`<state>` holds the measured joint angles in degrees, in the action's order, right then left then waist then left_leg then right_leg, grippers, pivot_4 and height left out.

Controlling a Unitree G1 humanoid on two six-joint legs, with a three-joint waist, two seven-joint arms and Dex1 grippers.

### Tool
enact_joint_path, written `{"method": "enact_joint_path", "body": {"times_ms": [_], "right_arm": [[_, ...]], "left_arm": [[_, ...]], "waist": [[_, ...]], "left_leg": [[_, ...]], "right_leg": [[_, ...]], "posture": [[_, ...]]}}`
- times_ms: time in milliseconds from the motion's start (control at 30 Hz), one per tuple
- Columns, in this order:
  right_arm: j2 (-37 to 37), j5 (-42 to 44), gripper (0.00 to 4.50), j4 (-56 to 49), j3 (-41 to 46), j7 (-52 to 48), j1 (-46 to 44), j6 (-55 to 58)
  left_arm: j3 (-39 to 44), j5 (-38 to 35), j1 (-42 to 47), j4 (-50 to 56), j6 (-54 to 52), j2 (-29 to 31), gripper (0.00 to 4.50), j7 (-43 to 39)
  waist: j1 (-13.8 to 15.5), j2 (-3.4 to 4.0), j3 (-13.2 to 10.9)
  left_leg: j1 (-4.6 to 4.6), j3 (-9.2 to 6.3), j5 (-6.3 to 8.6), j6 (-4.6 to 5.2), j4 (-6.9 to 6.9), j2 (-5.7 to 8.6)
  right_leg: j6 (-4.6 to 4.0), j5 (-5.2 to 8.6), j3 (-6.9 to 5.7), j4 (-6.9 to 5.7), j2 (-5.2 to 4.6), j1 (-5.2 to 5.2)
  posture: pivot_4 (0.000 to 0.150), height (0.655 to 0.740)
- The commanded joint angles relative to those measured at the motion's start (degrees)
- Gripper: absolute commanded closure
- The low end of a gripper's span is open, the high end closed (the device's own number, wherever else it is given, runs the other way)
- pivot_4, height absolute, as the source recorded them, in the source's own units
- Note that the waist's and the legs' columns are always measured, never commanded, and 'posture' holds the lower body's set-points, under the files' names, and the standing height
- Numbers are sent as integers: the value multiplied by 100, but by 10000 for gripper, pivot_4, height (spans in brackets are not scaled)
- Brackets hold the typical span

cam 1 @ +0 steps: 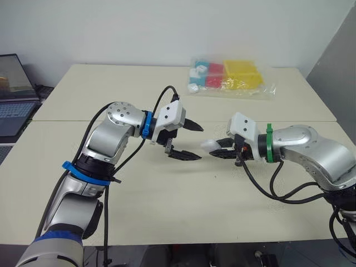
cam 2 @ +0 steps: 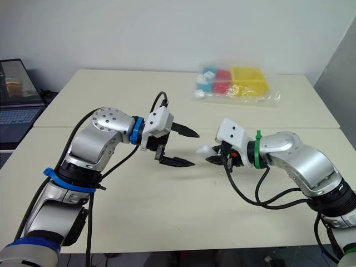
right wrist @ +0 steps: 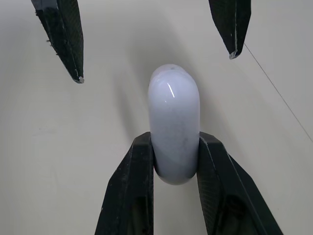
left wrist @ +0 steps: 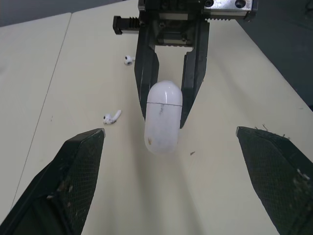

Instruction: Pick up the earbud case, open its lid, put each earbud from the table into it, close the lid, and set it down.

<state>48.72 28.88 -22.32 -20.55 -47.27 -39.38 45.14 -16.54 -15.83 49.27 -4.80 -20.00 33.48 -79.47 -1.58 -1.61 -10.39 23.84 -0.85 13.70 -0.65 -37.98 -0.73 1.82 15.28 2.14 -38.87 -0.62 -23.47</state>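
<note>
Between clamped jaws of right gripper (cam 1: 218, 148), glossy white rounded earbud case (right wrist: 174, 122); left gripper (cam 1: 201, 143) jaws apart.

One earbud case (left wrist: 162, 117), two earbuds (left wrist: 111, 117) (left wrist: 128, 59) (both loose), one laptop (cam 1: 14, 94).

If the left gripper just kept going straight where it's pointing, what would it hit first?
Most likely the earbud case, clamped in the right gripper straight ahead. The left gripper is open, so its fingers might pass either side of it.
</note>
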Motion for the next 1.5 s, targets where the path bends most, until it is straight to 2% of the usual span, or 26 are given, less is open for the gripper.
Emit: {"method": "enact_joint_path", "body": {"times_ms": [33,467,767,867,1200,1233,1500], "right_arm": [[40,-447,37032,-236,-73,-196,-50,-282],[-273,-1121,37032,-327,-188,-408,-214,-155],[-338,-1420,37032,-275,-191,-535,-72,-222],[-365,-1441,37032,-298,-159,-566,-50,-173],[-536,-1263,37032,-402,-10,-554,-91,186],[-536,-1261,37032,-406,-4,-556,-104,207],[-544,-1277,37032,-411,29,-567,-152,228]], "left_arm": [[-85,147,62,217,125,-27,100,22],[-510,678,107,539,-266,-20,100,184],[-462,705,135,647,-499,-112,100,324],[-452,690,137,686,-583,-109,5820,340],[-513,676,-209,781,-435,-92,35365,378],[-528,695,-242,766,-398,-84,36994,385],[-530,821,-245,356,46,-130,36987,433]], "waist": [[-1,0,0],[-1,0,0],[-1,0,0],[-1,0,0],[-2,0,0],[-2,0,0],[-2,0,0]], "left_leg": [[-1,0,-1,0,-2,0],[-1,4,-1,0,-10,-1],[-2,4,-1,0,-10,-1],[-2,3,-1,0,-10,-1],[-2,2,-1,0,-10,-1],[-2,0,-1,0,-10,-1],[-2,3,-1,0,-11,0]], "right_leg": [[0,0,0,-2,1,0],[0,0,3,-5,3,-1],[-1,0,3,-7,3,-2],[-1,0,3,-8,3,-2],[-1,-1,5,-9,3,-2],[-1,-1,4,-9,2,-1],[-1,-1,3,-9,1,-1]], "posture": [[1500,7400],[1500,7400],[1500,7400],[1500,7400],[1500,7400],[1500,7400],[1500,7400]]}}
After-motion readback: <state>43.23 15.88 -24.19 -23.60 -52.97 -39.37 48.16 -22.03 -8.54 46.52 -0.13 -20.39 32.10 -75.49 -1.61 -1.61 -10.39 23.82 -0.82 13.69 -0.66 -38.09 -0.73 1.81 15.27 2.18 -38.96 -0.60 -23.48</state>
